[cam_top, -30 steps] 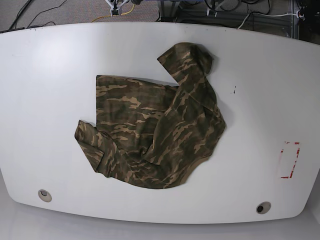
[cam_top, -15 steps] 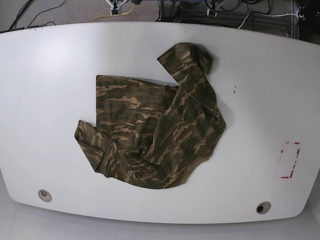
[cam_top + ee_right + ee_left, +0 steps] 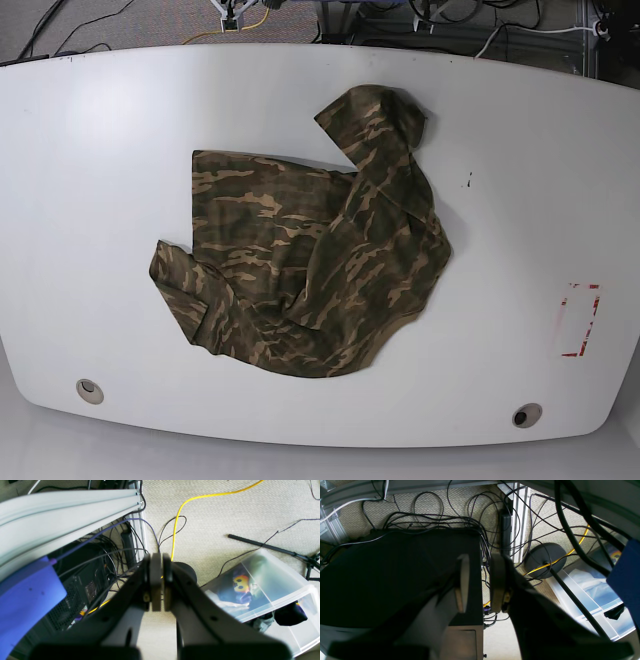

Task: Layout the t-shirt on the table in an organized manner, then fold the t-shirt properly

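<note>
The camouflage t-shirt (image 3: pixel 310 265) lies crumpled in the middle of the white table (image 3: pixel 90 180), with one part bunched up toward the far side and folds overlapping. No gripper shows in the base view. My left gripper (image 3: pixel 480 580) shows only in the left wrist view, off the table above the floor, its fingers a small gap apart and empty. My right gripper (image 3: pixel 159 580) shows only in the right wrist view, also above the floor, its fingers pressed together with nothing between them.
A red rectangular outline (image 3: pixel 578 320) marks the table's right side. Two round holes (image 3: pixel 89 389) (image 3: pixel 526 414) sit near the front edge. Beyond the table are tangled cables (image 3: pixel 440 517), a black box (image 3: pixel 395 575), a clear plastic bin (image 3: pixel 262 587) and a yellow cable (image 3: pixel 190 502).
</note>
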Controlling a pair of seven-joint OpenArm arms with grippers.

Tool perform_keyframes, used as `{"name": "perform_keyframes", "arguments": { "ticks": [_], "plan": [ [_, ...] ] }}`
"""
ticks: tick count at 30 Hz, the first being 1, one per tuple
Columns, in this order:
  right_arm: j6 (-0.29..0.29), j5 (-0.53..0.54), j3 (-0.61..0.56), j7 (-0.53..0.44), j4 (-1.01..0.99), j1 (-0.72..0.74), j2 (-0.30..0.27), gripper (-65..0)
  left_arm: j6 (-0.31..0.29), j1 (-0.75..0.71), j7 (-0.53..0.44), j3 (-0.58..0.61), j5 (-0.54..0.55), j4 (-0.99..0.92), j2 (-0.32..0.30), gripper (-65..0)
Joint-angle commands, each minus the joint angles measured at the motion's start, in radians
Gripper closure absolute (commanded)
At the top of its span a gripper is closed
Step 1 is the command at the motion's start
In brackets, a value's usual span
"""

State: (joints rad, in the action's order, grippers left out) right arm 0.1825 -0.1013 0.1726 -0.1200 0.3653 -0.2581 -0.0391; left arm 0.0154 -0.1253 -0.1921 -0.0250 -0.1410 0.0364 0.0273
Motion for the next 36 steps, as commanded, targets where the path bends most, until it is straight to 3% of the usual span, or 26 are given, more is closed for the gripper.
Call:
{"name": "perform_keyframes", "arguments": {
  "ticks": [1,14,26,36],
  "plan": [
    [0.003,0.002,0.000,-0.005,0.005,-0.005,-0.004,-0.8,0.002,-0.010,-0.004,-0.001,0.001,0.000,0.000,-12.2],
    [0.004,0.001,0.000,0.000,0.022,-0.009,-0.007,-0.8,-0.002,-0.015,-0.006,-0.003,0.005,0.016,0.003,-13.5],
    [0.008,0.002,0.000,-0.004,0.011,-0.011,-0.004,-0.9,0.000,-0.016,-0.034,0.000,0.011,0.021,0.002,-21.3],
    [0.008,-0.001,0.000,-0.006,0.010,-0.011,-0.003,-0.9,-0.002,-0.020,0.006,0.002,0.003,0.068,0.001,-15.3]
  ]
}}
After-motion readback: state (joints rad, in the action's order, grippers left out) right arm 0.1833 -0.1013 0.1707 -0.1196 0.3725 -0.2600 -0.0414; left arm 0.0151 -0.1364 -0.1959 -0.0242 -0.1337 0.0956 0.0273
